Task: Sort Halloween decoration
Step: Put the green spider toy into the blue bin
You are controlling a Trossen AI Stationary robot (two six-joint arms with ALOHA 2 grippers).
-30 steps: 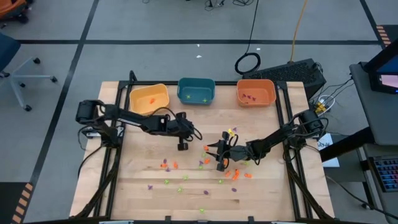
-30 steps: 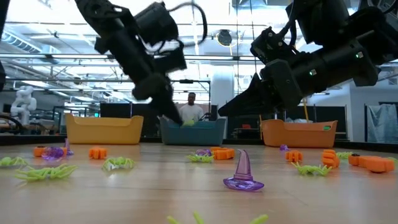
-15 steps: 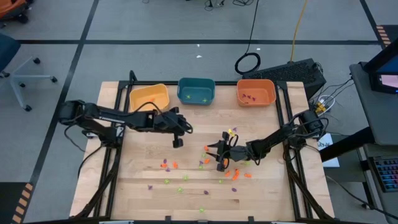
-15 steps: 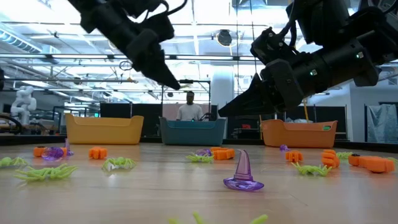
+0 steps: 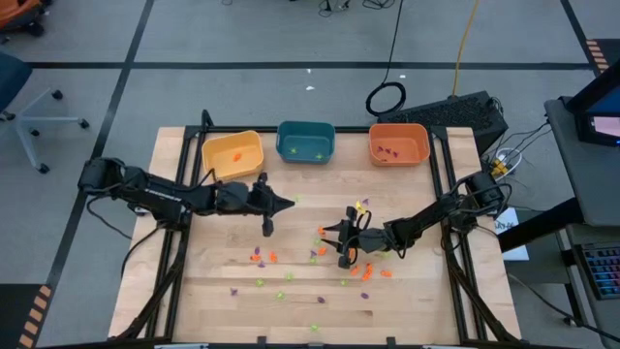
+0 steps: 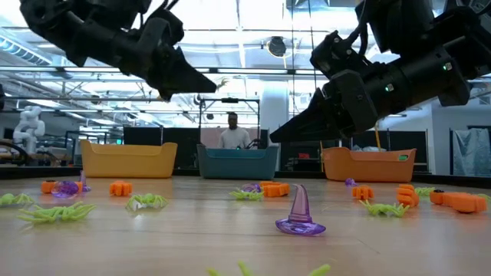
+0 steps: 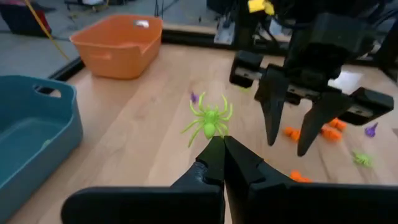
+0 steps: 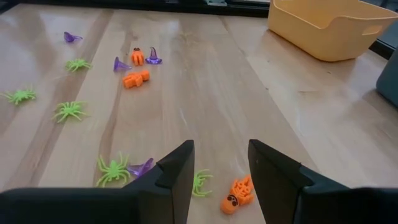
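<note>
Tiny orange, light-green and purple trinkets [image 5: 263,257] lie scattered on the near half of the wooden table [image 5: 213,291], with more of them [image 6: 300,211] in the low view. My left gripper [image 5: 288,203] hangs above the table's middle, pointing level toward the right, shut on a light-green spider [image 7: 210,121]. My right gripper [image 5: 335,243] is open and hovers low, right of centre. Its fingers stand above an orange trinket [image 8: 236,195] and a green spider [image 8: 200,182] without touching them. My left gripper pinches the green spider by its rear end [image 7: 214,134] between its two fingertips. The fingers lie about level, pointing toward the table's right side. The spider is lifted clear of the table and sticks out beyond the fingertips [image 6: 225,79].
Three bins stand along the far edge: yellow [image 5: 232,153], teal [image 5: 306,142], orange [image 5: 398,143], each with a few trinkets inside. A keyboard [image 5: 455,111] lies off the table's right side, level with its near half. A person [image 6: 232,136] shows behind the teal bin.
My left gripper has risen from near the table top with the green spider and drawn back a little toward the table's left and far side. It has tipped from pointing down to pointing level toward the right.
</note>
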